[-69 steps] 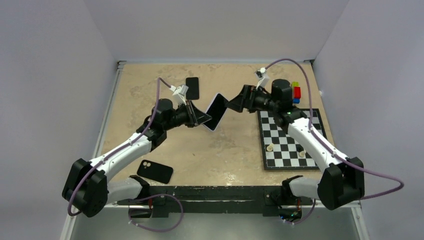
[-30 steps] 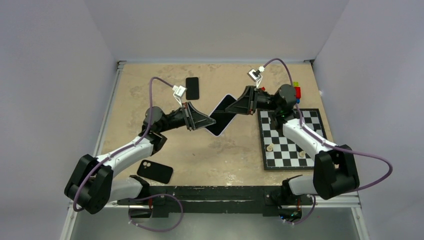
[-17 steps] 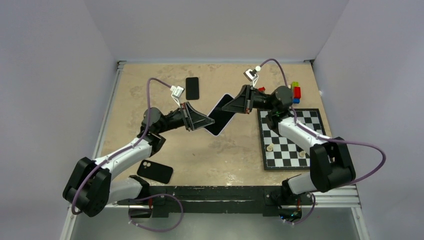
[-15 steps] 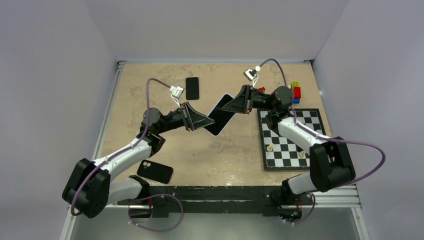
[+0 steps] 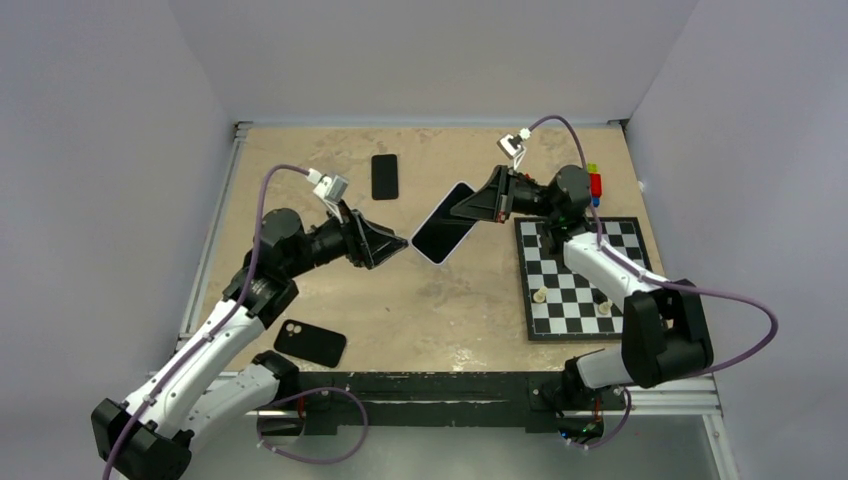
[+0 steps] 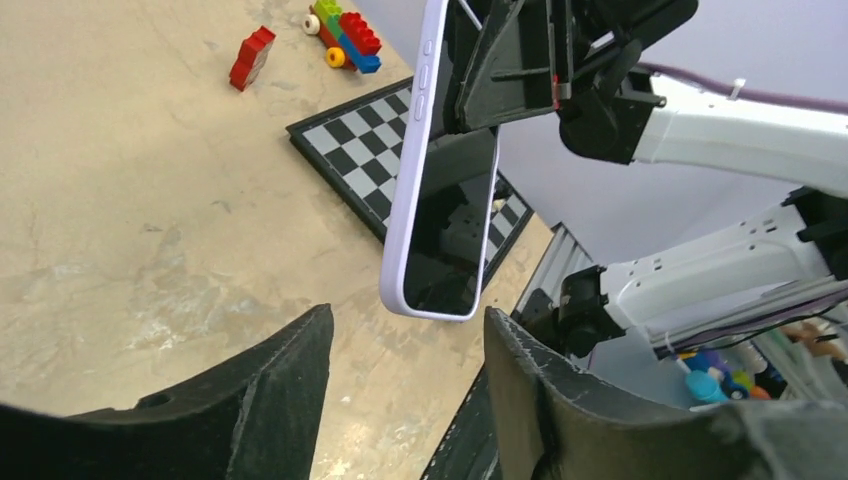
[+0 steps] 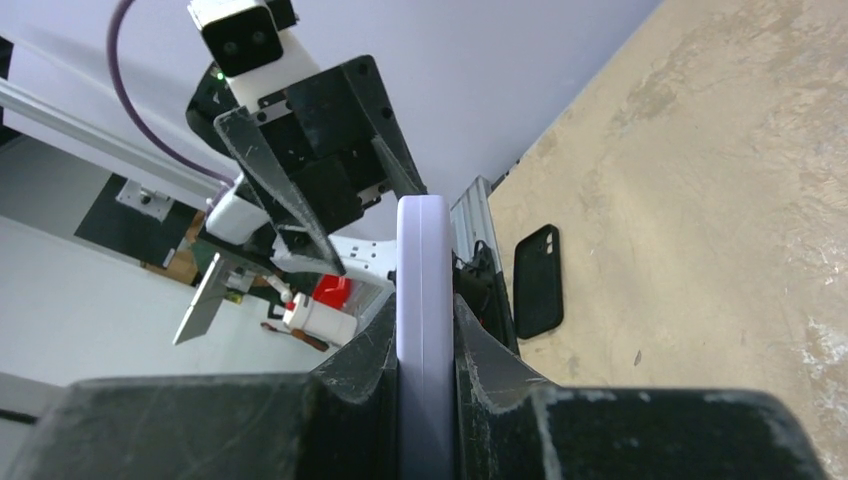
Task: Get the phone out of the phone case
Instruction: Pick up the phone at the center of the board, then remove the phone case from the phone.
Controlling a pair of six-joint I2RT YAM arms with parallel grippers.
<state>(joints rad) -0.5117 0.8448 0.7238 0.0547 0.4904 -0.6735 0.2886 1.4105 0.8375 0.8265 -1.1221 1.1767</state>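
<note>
A phone [image 5: 443,236] with a dark screen sits inside a lavender phone case [image 6: 408,205] and hangs in the air above the table's middle. My right gripper [image 5: 472,206] is shut on its upper end, and in the right wrist view the case's edge [image 7: 423,290] is pinched between both fingers [image 7: 478,365]. My left gripper [image 5: 392,246] stands open just left of the phone's lower end, apart from it. In the left wrist view the phone's lower corner hangs beyond the wide gap of that left gripper [image 6: 408,330], touching neither finger.
A black phone case [image 5: 310,343] lies near the front left, also in the right wrist view [image 7: 537,280]. A black slab [image 5: 384,176] lies at the back. A chessboard [image 5: 580,275] with a few pieces is at the right, with toy bricks [image 5: 592,185] behind it.
My left gripper has opened, let go of the phone's lower end and drawn back to the left. The right gripper has taken hold and the phone has shifted slightly.
</note>
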